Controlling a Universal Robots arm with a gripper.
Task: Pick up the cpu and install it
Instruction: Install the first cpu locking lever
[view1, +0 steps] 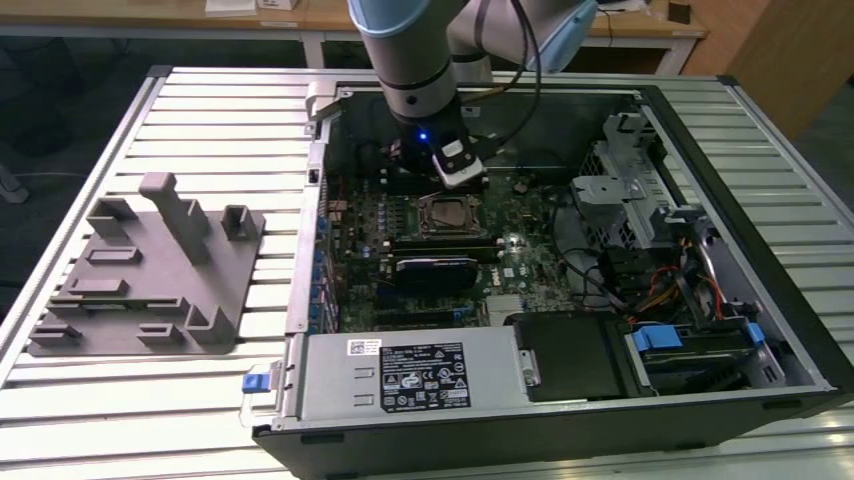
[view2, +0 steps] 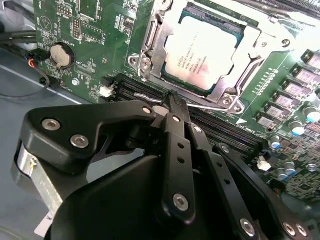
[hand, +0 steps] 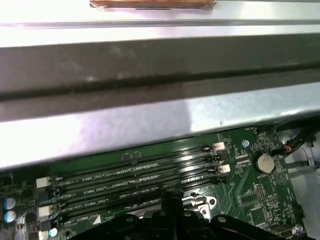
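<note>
Black fingers: my gripper (view2: 175, 100) is pinched together to one narrow tip with nothing between the pads, low in the centre of the second wrist view.
Tip position: it hangs over the thin wire lever (view2: 200, 106) just beside the socket's near edge, above the memory slots (hand: 135, 180); contact I cannot judge.
CPU: the cpu (view2: 205, 55) already lies flat in the socket frame (view2: 150, 45), silvery top up, upper centre of that view; in the exterior view it sits mid-frame (view1: 446, 213) just below my wrist.
Doing it well: I judge the chip seated, so I press only on lever or frame, never on the plate, and keep clear of the coin battery (view2: 61, 54).
Surroundings: grey fixture block (view1: 147, 270) lies well apart, left of frame.
</note>
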